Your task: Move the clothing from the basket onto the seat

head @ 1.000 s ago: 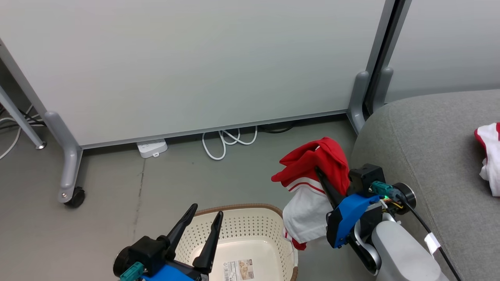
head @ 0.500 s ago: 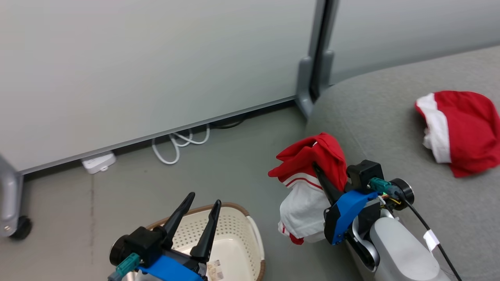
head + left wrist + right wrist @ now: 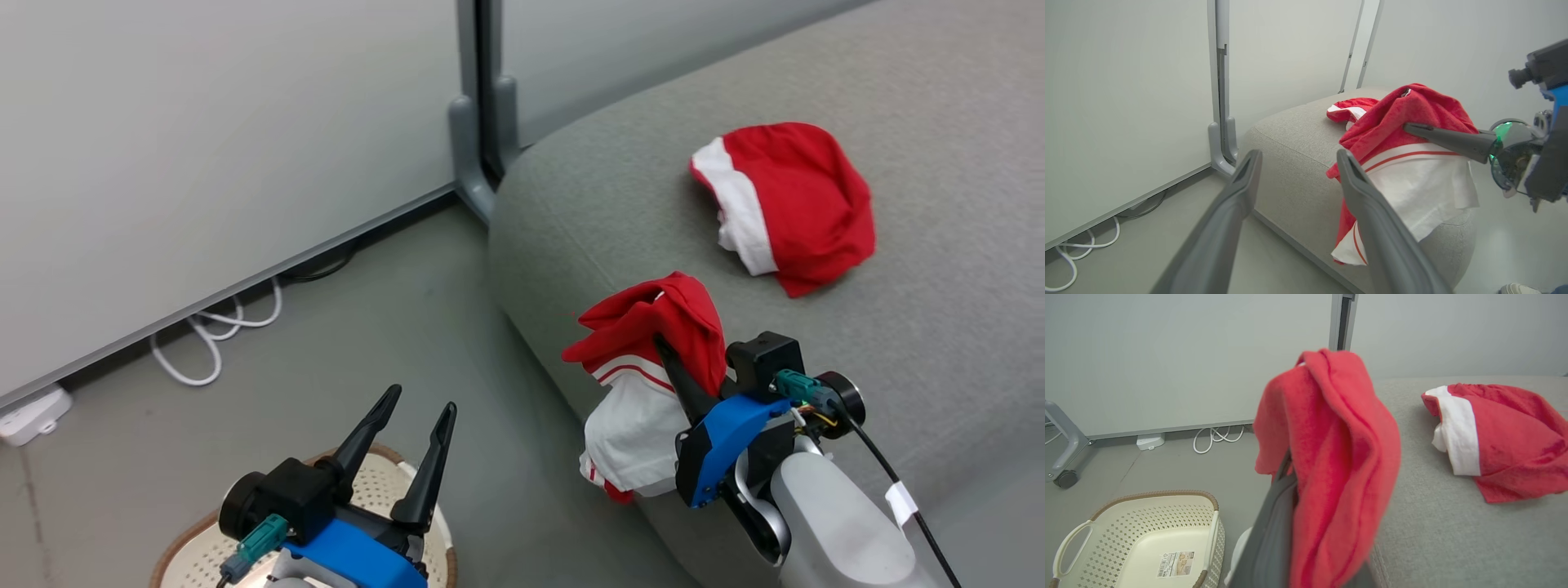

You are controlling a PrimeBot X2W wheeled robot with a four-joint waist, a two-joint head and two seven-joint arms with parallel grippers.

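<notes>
Floor (image 3: pixel 392 327): plain grey.
Panels (image 3: pixel 204 122): pale upright screens, joined at a grey post (image 3: pixel 478 98).
Cable (image 3: pixel 1210 437): white, looped on the floor below a panel.
Power strip (image 3: pixel 33 412): white, near the cable.
Caster (image 3: pixel 1065 478): black, under a grey leg.

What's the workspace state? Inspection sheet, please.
Surface: grey seat, carrying one red-and-white garment.
Job's things: held garment hangs from the right hand by the seat's corner; basket on the floor, nothing seen inside but its label.
Clutter: nothing seen.
Hands: left hand open, empty, by the basket; right hand shut on the held garment.
Cables: white cable coil and power strip on the floor by the partition; black cable along the right forearm.
Surroundings: grey partition panels, wheeled foot.
</notes>
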